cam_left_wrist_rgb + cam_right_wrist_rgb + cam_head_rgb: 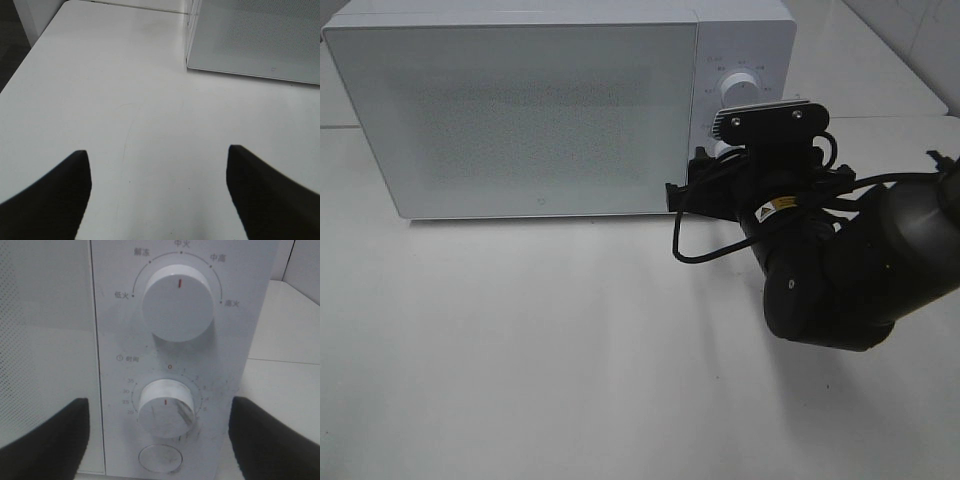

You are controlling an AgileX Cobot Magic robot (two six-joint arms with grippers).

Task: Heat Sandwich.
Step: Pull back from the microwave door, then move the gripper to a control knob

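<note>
Right arm (840, 280): seen nearest, over the table's right side, reached to the microwave's control panel.
Right gripper (159, 407): open wide, nothing held, fingers (55, 440) either side of the panel, apart from it.
Timer knob (166, 407): straight ahead of right gripper, framed between its fingers; not touched yet.
Knob axis: judged to point out of the panel toward the gripper, so a straight push-in then a twist is called for.
Power knob (178, 302): just above the timer knob, red mark at the top of its scale.
Button (160, 459): just below the timer knob.
Microwave (520, 100): at the table's far edge, door (520, 170) shut.
Sandwich: not seen in any view; may be inside, cannot be told through the frosted door.
Left gripper (157, 150): open, empty, above the bare table (520, 350) toward its left edge, well back from the door's lower left corner.
Nearer arm: right, by far; left is well apart from the knobs.
Step judged: timer setting.
Risk: fingers closing on the panel or button instead of the knob.
</note>
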